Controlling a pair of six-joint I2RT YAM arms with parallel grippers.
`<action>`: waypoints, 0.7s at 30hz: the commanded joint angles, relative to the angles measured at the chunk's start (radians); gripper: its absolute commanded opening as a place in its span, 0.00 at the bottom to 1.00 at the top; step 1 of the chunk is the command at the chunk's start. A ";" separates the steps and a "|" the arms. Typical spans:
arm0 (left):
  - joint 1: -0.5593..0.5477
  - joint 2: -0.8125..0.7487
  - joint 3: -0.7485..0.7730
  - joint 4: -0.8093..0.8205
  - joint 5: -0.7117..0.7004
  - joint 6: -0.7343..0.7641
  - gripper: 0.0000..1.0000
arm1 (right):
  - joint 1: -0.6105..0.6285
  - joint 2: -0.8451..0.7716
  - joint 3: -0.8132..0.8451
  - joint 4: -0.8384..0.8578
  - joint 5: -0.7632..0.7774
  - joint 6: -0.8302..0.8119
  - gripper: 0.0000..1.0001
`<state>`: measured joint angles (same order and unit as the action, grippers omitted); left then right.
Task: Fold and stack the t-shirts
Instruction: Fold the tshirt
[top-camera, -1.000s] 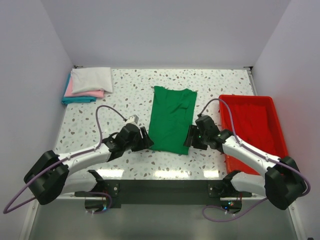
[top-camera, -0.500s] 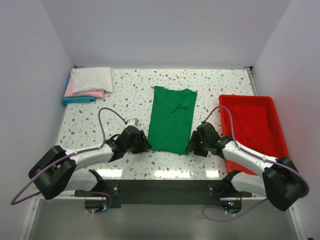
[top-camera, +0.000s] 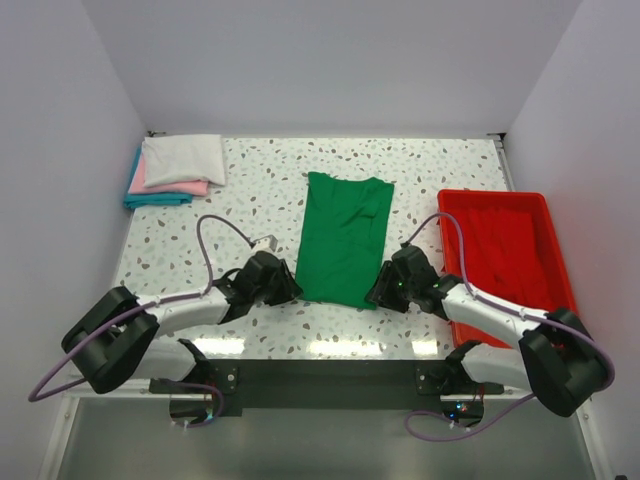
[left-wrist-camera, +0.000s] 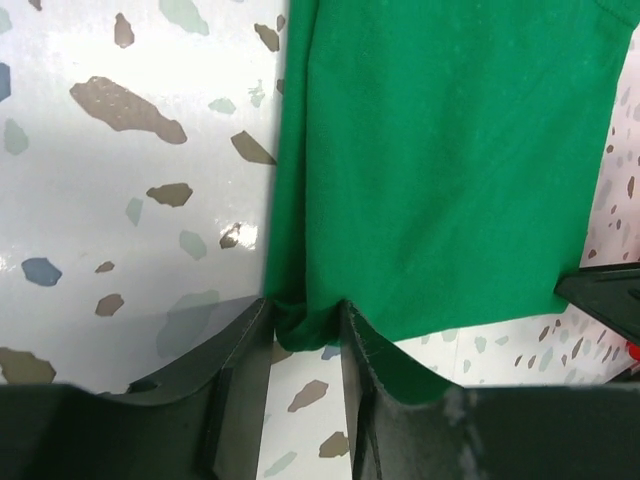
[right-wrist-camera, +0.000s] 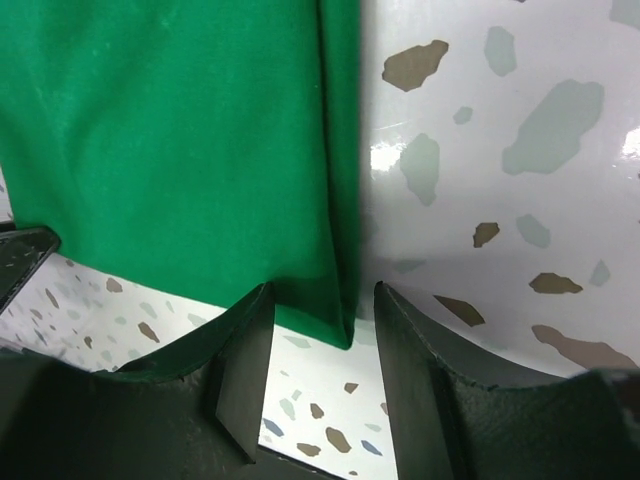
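Green cotton t-shirt (top-camera: 344, 238) is lying lengthwise mid-table on speckled terrazzo tabletop (top-camera: 250, 190). Left gripper (left-wrist-camera: 303, 330) is closing on its near-left hem corner; right gripper (right-wrist-camera: 318, 320) is straddling the near-right corner, jaws parted. No writing is showing.

No readable text

No lettering, label, brand, number or sign can be read on any surface in these 3 views.

My speckled terrazzo table (top-camera: 250, 180) carries a green t-shirt (top-camera: 343, 238), folded lengthwise, near the middle. A stack of folded shirts (top-camera: 175, 170), white over pink over teal, sits in its far left corner. A red tray (top-camera: 510, 250) lies along its right edge.
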<state>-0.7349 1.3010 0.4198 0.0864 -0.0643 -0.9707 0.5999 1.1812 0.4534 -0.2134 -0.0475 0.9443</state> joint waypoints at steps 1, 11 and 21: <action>0.005 0.053 -0.023 0.018 -0.015 0.004 0.37 | 0.009 0.031 -0.038 0.025 0.001 0.022 0.49; -0.001 0.055 -0.091 0.052 0.008 -0.006 0.00 | 0.012 0.064 -0.030 -0.001 -0.011 -0.042 0.12; -0.210 -0.291 -0.154 -0.325 -0.147 -0.193 0.00 | 0.231 -0.060 -0.038 -0.193 0.034 -0.056 0.00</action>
<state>-0.8753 1.0908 0.2817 0.0074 -0.1253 -1.0725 0.7631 1.1690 0.4377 -0.2550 -0.0544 0.8986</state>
